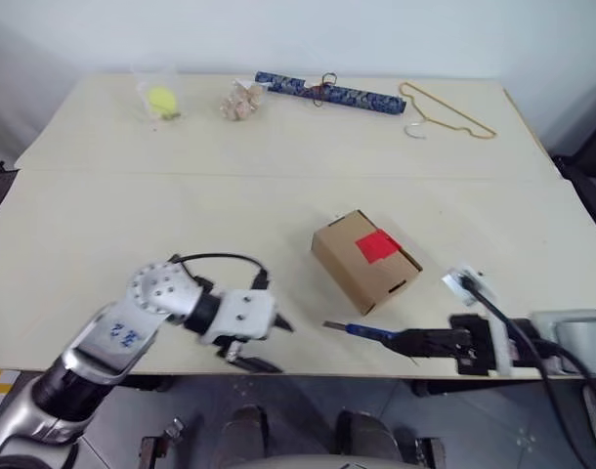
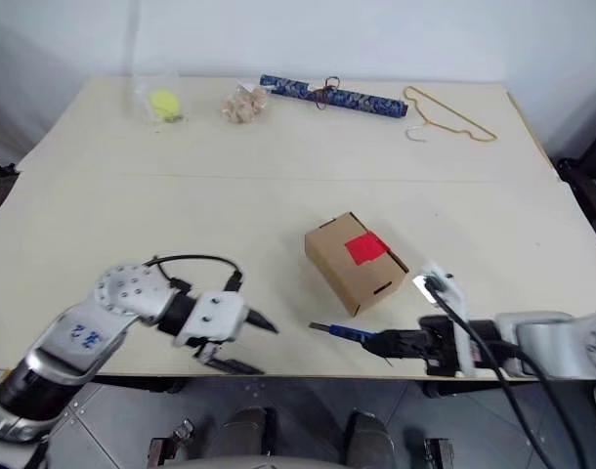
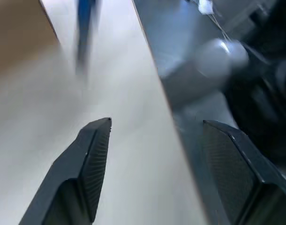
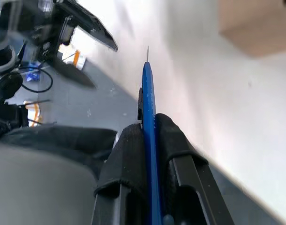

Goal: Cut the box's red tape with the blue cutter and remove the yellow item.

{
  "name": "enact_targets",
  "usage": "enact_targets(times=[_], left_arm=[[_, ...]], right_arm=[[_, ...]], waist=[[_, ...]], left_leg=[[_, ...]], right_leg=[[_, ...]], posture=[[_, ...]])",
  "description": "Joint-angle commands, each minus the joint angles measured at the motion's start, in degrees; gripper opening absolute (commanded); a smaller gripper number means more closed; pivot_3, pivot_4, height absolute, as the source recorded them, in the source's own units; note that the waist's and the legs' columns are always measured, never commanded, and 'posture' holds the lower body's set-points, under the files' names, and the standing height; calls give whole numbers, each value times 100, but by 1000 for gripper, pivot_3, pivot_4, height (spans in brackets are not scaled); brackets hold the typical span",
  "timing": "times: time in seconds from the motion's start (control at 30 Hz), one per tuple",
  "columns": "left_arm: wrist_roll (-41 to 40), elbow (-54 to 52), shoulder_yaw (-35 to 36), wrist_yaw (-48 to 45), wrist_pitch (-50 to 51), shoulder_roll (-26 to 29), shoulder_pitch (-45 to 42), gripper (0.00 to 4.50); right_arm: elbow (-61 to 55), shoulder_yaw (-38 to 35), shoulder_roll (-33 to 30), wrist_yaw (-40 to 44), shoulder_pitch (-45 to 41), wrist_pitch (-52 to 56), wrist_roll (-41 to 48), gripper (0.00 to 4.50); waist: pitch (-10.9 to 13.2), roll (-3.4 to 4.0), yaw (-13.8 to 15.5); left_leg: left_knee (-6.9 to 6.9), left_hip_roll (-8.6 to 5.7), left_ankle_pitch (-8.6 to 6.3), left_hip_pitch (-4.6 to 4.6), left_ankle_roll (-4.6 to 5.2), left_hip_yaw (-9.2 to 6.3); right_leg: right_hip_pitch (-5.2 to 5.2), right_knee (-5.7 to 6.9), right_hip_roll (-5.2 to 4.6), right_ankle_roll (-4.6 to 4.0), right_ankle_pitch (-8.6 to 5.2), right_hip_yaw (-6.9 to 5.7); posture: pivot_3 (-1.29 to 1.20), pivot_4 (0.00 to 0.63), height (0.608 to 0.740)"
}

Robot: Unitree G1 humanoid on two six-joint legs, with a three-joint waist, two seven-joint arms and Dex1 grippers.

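Table (image 1: 278, 205), pale top. The box (image 1: 361, 262) sits closed near the table's front edge, the red tape (image 1: 377, 246) intact on its lid. Left gripper (image 1: 269, 342): off the box's left side at the front edge, fingers spread, empty. Right gripper (image 4: 150, 133): clamped on the blue cutter (image 1: 361, 331), which lies just in front of the box, tip toward the left gripper; blade probably extended.

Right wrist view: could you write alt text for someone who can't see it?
The right gripper is shut on the blue cutter, whose thin blade points ahead along the pale table's edge. A corner of the box sits beyond.
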Motion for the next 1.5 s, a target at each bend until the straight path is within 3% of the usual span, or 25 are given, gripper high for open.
enact_targets(times=[0.03,0.23,0.4,0.6,0.7,0.83,1.0,1.2,1.5], left_arm=[[-34,720,495,55,-527,55,43,3219],[-166,2106,836,831,-102,-812,-807,1438],[-163,2626,661,1320,339,-1742,-1826,0],[-17,3493,498,1571,107,-2781,-2912,0],[77,3812,365,1716,75,-3167,-3249,0],[296,4144,182,1830,29,-3396,-3440,0],[528,4489,83,2339,273,-3789,-3513,0],[660,4634,76,2595,482,-3927,-3473,0],[717,4430,10,2601,672,-3873,-3317,0]], right_arm=[[-241,-1483,-147,477,702,298,101,86],[-222,-3801,60,815,1770,1133,-242,86],[-57,-4345,-60,1122,1644,1150,-1171,86],[332,-3262,-692,1133,450,541,-1607,86],[425,-1891,-797,744,-685,1,-1734,86],[733,-347,-281,167,-2452,-35,-2102,86],[1236,1314,590,47,-4464,738,-3531,86],[1735,1685,1345,261,-5224,1150,-4496,86],[1878,1500,1686,766,-5394,1397,-5239,86]], waist=[[0,0,47],[1,-2,182],[2,-9,145],[3,-10,31],[4,-12,-64],[10,-21,-166],[10,-20,-158],[11,-21,-108],[10,-20,-140]], left_leg=[[3,1,-1,-1,1,1],[8,3,-5,-5,5,4],[6,2,-6,-5,5,10],[9,3,9,1,-21,19],[2,5,11,8,-24,26],[3,4,12,-6,-27,28],[15,5,14,-42,-30,38],[55,5,12,-102,-27,40],[78,7,11,-104,-25,42]], right_leg=[[1,-2,1,-1,0,0],[4,-14,1,-4,7,0],[3,-13,3,3,11,1],[1,-7,3,4,11,9],[1,0,4,5,11,11],[-7,1,4,12,15,12],[-57,14,4,13,16,24],[-106,59,2,14,17,23],[-104,73,2,16,19,26]], posture=[[0,150,740],[0,150,740],[0,150,740],[0,150,740],[0,150,740],[0,150,740],[0,150,740],[0,150,740],[0,150,740]])
